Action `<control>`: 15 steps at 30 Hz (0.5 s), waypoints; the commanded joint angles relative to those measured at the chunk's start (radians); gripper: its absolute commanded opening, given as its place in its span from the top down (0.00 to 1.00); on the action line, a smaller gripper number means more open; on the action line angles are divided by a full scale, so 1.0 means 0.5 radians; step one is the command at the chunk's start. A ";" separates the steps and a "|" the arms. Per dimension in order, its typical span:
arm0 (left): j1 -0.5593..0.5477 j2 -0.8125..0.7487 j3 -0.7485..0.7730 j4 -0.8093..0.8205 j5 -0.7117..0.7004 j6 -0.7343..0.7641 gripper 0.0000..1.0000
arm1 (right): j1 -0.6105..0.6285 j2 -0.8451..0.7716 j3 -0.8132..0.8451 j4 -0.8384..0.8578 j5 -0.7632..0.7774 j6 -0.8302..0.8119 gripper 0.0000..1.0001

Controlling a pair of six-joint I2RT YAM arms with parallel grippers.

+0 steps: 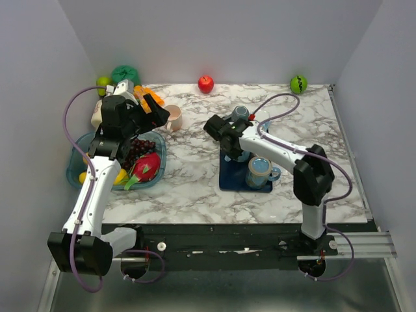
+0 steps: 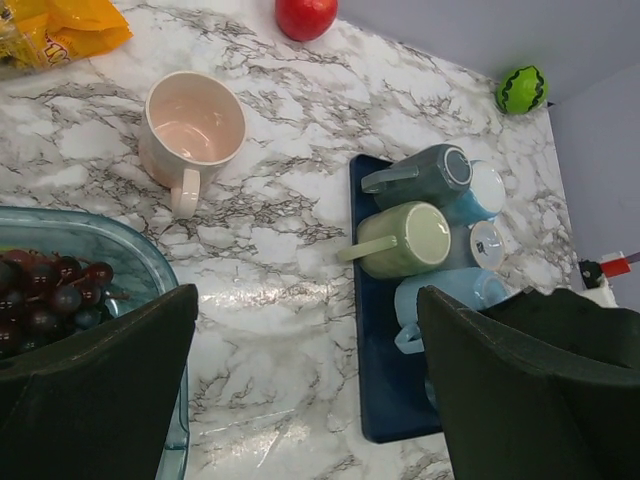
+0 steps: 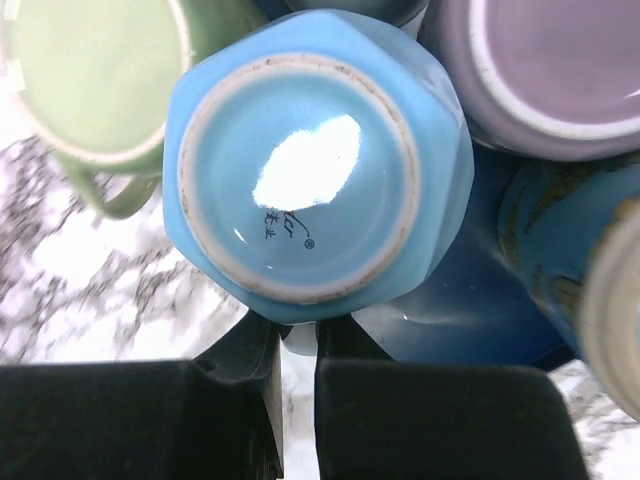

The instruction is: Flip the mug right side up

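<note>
1. Hanging over the near part of the tray, the right gripper (image 3: 297, 340) has its fingers drawn close, with only a slim slit between them. Whether they pinch anything cannot be told.
2. Light blue mug (image 3: 310, 170), the task's item: it appears to stand mouth down on the navy tray (image 3: 450, 320), its unglazed foot ring and maker's mark facing up. It is directly beyond the right fingertips and crowded by its neighbours.
3. Handling, judged: glazed ceramic, rigid, weighty for a two-finger hold, slick on the walls and liable to chip against adjacent mugs. Its handle is not clearly visible. The likeliest purchase is the handle, or a pinch across the side wall low down.
4. Tray contents, adjoining: a green mug (image 3: 85, 80) standing mouth down, a lilac mug (image 3: 560, 70) with its underside showing, and a darker blue mug (image 3: 560, 240). Further along, a grey-blue mug (image 2: 425, 175) stands mouth down.
5. Left gripper (image 2: 308, 310): fingers spread wide, holding nothing, raised above the marble table (image 2: 270, 260).
6. Glass bowl (image 2: 150, 255), left side: it holds dark grapes (image 2: 50, 295), and the overhead view also shows a dragon fruit (image 1: 146, 166).
7. Pink mug (image 2: 190, 130): upright, empty, well apart from the tray.
8. Far edge: yellow bag (image 2: 60, 25), red apple (image 2: 305, 12), green ball (image 2: 522, 88).
</note>
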 commanded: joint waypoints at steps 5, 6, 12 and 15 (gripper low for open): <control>-0.004 -0.134 -0.007 -0.063 0.242 -0.098 0.01 | 0.086 -0.705 -0.360 0.566 0.121 -0.546 1.00; -0.004 -0.137 -0.016 -0.038 0.337 -0.107 0.01 | 0.092 -0.751 -0.422 0.673 0.112 -0.580 1.00; -0.098 -0.155 -0.126 0.213 0.669 -0.248 0.01 | 0.095 -1.137 -0.667 1.222 -0.035 -1.022 1.00; -0.175 -0.149 -0.166 0.342 0.770 -0.331 0.01 | 0.095 -1.291 -0.759 1.486 -0.170 -1.231 0.99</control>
